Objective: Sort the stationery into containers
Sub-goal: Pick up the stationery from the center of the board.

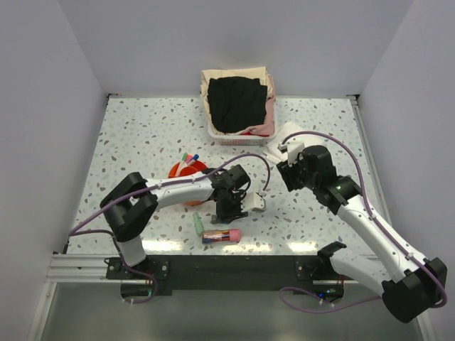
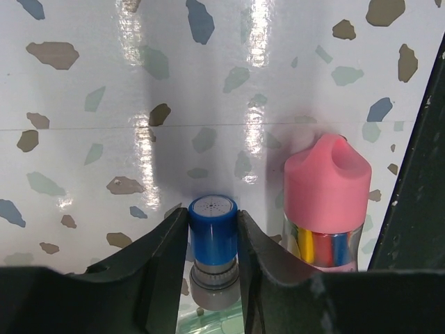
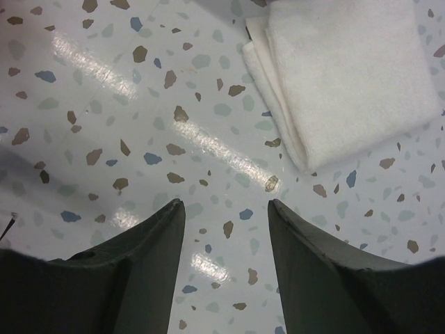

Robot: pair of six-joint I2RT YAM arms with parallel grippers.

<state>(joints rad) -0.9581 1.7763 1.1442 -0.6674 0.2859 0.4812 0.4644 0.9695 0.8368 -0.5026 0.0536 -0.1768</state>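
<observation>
My left gripper (image 2: 213, 212) points down at the table, and its jaws are at both sides of a short blue-capped piece (image 2: 212, 229) with a grey collar; it is opening. Just right of it lies a clear container with a pink cap (image 2: 325, 188) and coloured pieces inside. In the top view the left gripper (image 1: 231, 211) is low over the table, just behind that pink-capped container (image 1: 220, 235), with a green tube (image 1: 197, 224) to its left. The orange tray (image 1: 178, 170) behind it holds pens with coloured caps (image 1: 190, 157). My right gripper (image 3: 226, 203) hangs open over bare table.
A folded white cloth (image 3: 348, 76) lies just beyond the right gripper. A white basket (image 1: 234, 139) of dark and pink clothes stands at the back centre. White walls close in the table on the left, right and back.
</observation>
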